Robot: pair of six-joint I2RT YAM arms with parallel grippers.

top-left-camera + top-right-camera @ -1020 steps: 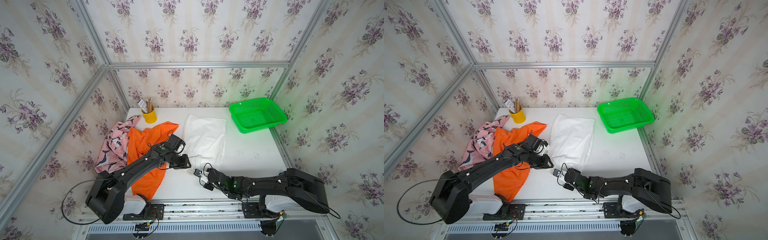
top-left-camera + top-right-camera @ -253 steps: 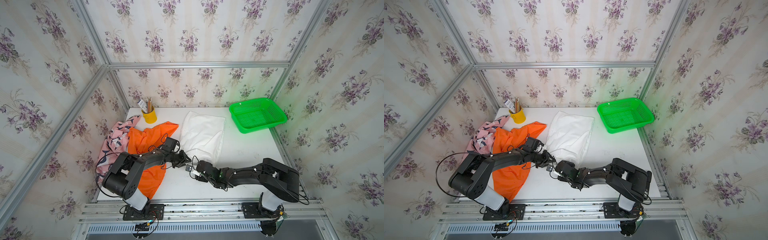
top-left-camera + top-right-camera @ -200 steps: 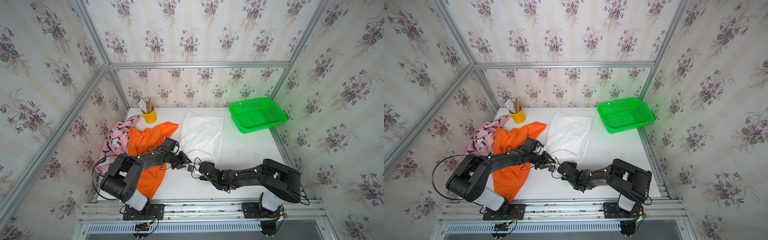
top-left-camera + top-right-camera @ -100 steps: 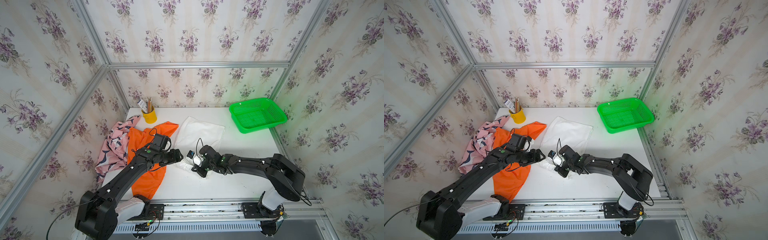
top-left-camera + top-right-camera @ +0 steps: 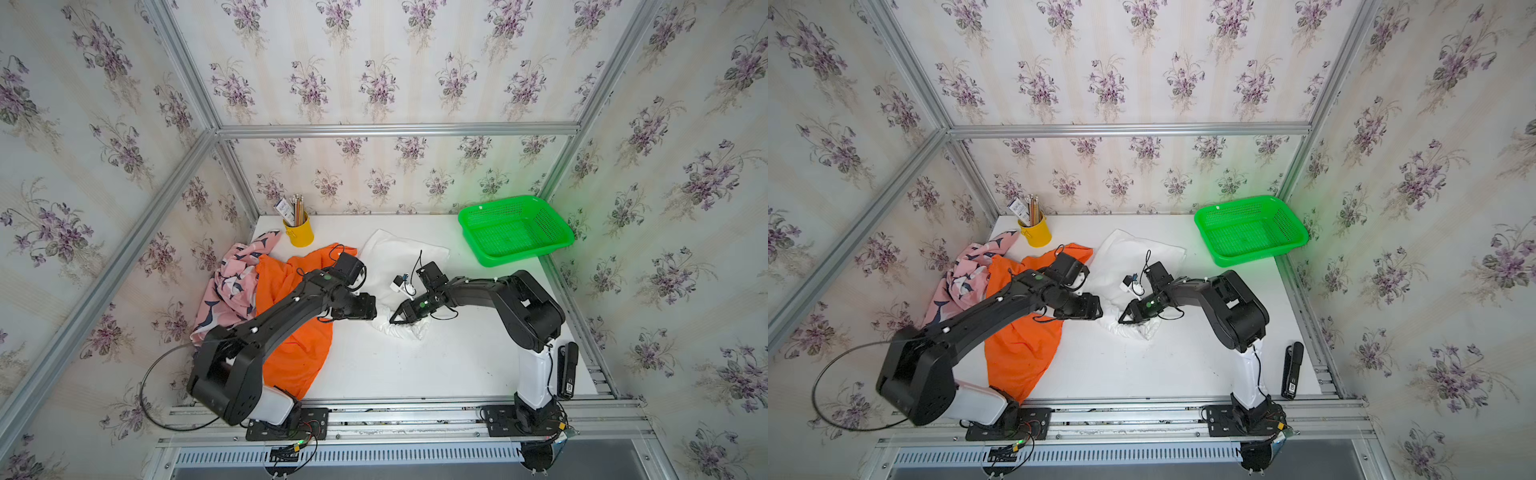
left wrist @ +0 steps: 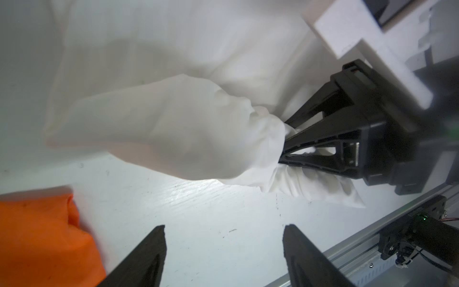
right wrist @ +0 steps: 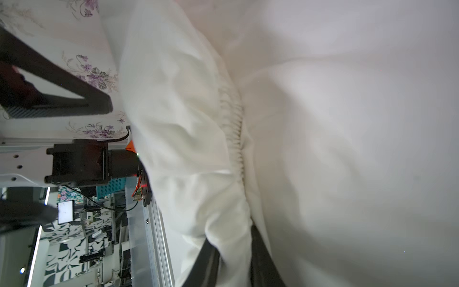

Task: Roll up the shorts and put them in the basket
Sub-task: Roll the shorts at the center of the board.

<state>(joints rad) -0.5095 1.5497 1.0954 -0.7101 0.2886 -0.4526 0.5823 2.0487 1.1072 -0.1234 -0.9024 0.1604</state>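
Cloth sits bunched between the fingers of my right pincer [image 5: 392, 319]: it is clenched on the near end of the white shorts [image 5: 401, 266]. In the right wrist view the gathered waistband [image 7: 233, 129] runs down between my two black fingers [image 7: 264, 261].

My left pincer [image 6: 224, 227] is released. Its fingers [image 6: 149, 253] stand wide apart over bare table [image 6: 211, 198], just short of the white bunch, with nothing between them.

The white shorts lie on the table beside the green basket [image 5: 519, 257]. The end nearest the basket is spread flat, and the end away from it is heaped into a crumpled lump.

A second ago that far end lay lower down the table, farther from the basket. The shorts stretched out longer, and both my pincers crouched together at their edge. Now the end is carried toward the basket and piled on itself, and my left pincer sits clear of it.

The orange shorts [image 5: 291, 332] lie farther from the basket, beyond the white pair and under my left arm. The pink whale-print shorts [image 5: 232, 286] lie farthest from it. Neither has shifted.
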